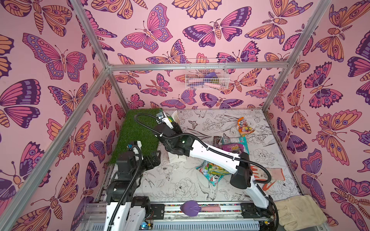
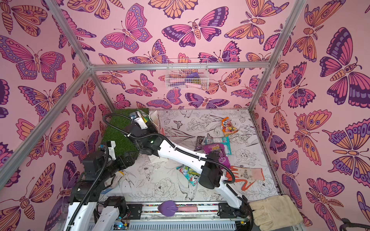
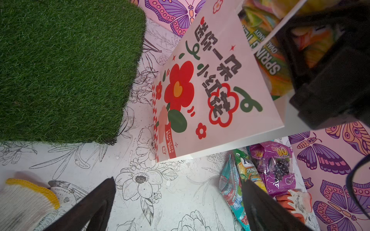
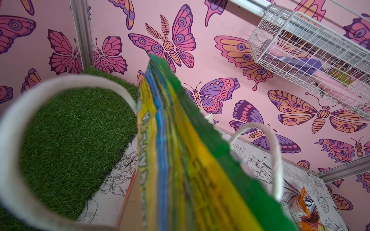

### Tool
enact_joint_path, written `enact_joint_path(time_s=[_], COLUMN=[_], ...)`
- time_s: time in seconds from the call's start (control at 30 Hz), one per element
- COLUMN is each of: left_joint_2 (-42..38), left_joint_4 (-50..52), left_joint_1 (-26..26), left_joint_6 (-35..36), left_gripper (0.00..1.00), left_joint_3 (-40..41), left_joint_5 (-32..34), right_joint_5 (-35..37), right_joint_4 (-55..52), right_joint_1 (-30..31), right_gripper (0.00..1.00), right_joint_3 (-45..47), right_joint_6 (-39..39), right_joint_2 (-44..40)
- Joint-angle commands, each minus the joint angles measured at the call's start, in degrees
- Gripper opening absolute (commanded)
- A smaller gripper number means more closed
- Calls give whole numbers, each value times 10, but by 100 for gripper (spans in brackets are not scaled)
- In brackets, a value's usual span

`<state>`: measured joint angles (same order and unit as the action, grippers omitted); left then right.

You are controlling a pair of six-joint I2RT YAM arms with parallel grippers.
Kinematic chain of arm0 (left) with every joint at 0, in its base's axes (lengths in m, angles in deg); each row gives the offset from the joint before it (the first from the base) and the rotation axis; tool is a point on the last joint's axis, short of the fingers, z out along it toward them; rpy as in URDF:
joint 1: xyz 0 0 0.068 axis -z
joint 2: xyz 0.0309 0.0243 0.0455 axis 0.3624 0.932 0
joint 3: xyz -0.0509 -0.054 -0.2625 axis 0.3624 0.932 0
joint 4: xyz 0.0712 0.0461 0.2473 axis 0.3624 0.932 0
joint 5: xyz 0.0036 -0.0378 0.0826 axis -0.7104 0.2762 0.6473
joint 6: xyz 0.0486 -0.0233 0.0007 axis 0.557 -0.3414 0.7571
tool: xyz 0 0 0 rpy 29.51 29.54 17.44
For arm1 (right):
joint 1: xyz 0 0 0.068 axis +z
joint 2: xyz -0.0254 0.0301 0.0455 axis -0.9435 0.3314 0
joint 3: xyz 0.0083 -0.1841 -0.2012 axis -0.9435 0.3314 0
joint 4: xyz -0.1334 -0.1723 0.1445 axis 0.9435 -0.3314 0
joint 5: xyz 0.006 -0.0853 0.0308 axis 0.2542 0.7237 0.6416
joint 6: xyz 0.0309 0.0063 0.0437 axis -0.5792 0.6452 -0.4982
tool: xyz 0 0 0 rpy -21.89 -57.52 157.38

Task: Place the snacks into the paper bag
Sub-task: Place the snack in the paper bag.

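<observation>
Both top views: floral-print tabletop (image 1: 180, 186), butterfly-papered walls (image 2: 200, 46). Right wrist view alone shows paper bag (image 4: 277, 160) handles flanking green-yellow packet (image 4: 190, 170) pinched by right gripper (image 1: 168, 120); left gripper (image 3: 176, 210) jaws spread.

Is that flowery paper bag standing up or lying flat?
Standing upright with its mouth open: the paper bag sits on its base, cord handles raised either side of the green-yellow packet.
</observation>
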<state>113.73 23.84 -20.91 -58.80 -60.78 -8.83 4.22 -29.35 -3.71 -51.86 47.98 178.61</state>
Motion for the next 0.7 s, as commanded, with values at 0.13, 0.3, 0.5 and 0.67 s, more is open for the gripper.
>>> enact_joint_path(time_s=[0.13,0.3,0.5,0.67], left_joint_2=[-1,0,0,1], left_joint_4=[-2,-2,-1,-2], left_joint_1=[-4,-3,-4,-3], left_joint_6=[2,2,2,2], left_gripper=[100,100,100,100], left_joint_3=[7,8,7,8], left_joint_5=[-9,-9,-8,-8], right_joint_5=[3,2,3,3], right_joint_4=[13,11,11,11], right_joint_1=[-4,-3,-4,-4], right_gripper=[0,1,15,19], right_joint_3=[0,0,5,8], right_joint_6=[-11,-13,-13,-13], right_joint_2=[-38,-41,-44,-50])
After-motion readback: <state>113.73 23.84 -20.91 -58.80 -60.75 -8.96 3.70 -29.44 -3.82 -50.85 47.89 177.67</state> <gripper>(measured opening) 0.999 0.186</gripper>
